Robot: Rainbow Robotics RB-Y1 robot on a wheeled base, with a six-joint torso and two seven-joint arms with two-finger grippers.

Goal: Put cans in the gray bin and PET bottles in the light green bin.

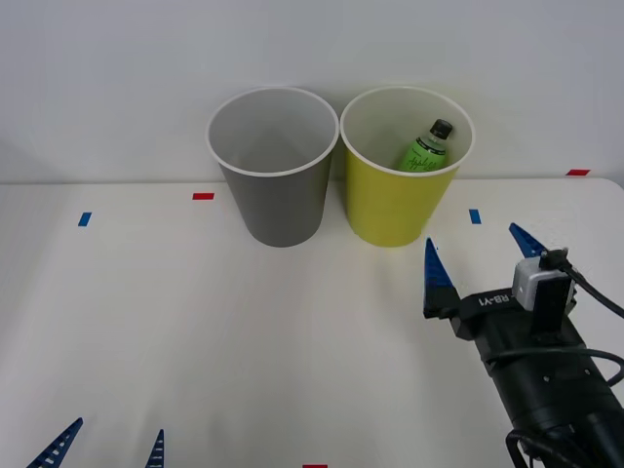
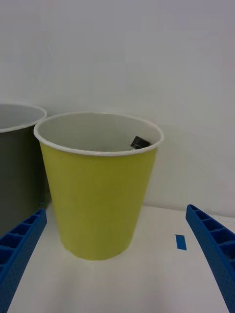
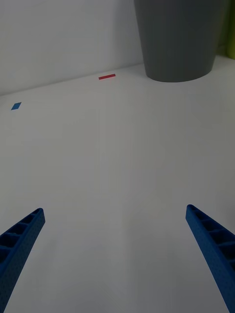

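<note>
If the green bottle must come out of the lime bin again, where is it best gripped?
Probably at the neck, just under the black cap, coming straight down from above. The PET bottle leans cap-up inside the light green bin, whose tall wall blocks any side approach.

Right arm, black, extended over table at 4 o'clock of front view, wrist pointing toward 11 o'clock. Right gripper (image 1: 482, 255) empty, blue ribbed fingers (image 1: 435, 274) spread wide, tips aimed up-frame. Left gripper (image 1: 107, 442) low at 7 o'clock, fingertips (image 1: 58, 444) alone showing, spread apart, empty, hovering above tabletop.
</note>
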